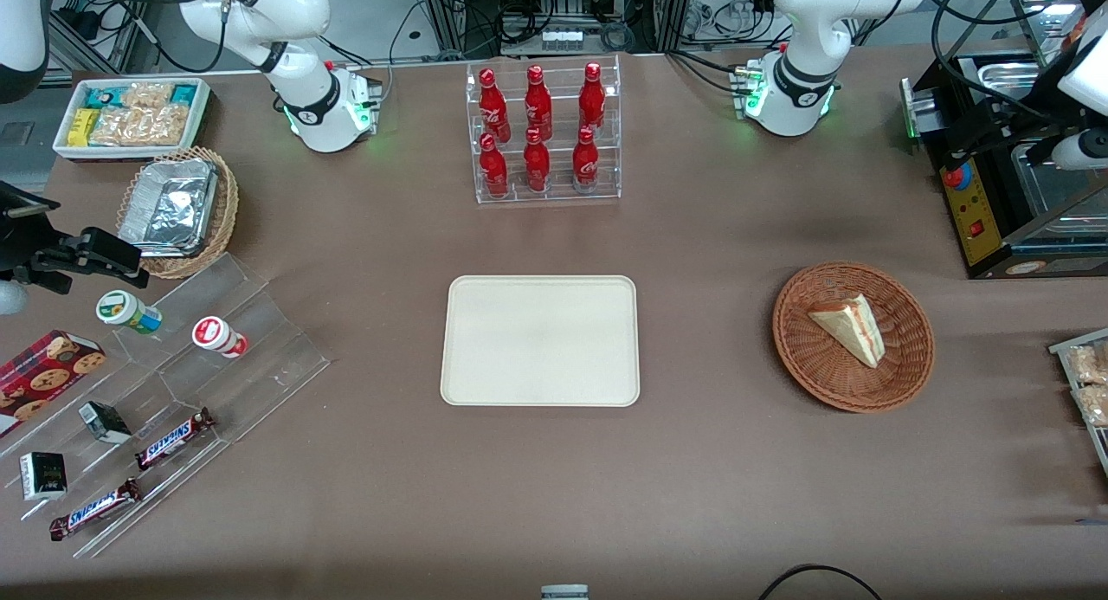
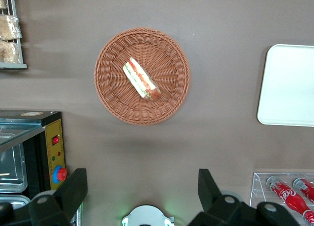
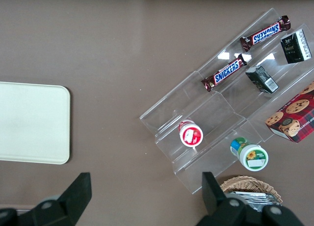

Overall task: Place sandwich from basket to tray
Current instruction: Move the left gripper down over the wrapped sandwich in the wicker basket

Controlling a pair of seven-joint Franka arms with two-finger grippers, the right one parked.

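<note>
While I scan across the front view, I see the tray [image 1: 540, 340] lying flat and bare at the middle of the worktop [image 1: 710, 461], with the bottle rack [image 1: 543, 132] farther from the front camera. Toward the working arm's end sits the basket [image 1: 853, 337], well apart from the tray. In it rests the sandwich [image 1: 850, 327], lying on its side with its long axis diagonal, the narrow tip pointing toward the tray's end and the filling edge facing the working arm's end. From my wrist camera the sandwich [image 2: 141, 79] is centred in the basket [image 2: 142, 83], the red and green layers showing. My end effector [image 2: 140, 189] hangs high above the worktop, apart from the basket, fingers [image 2: 73, 187] spread wide and holding nothing, though its height is hard to judge.
</note>
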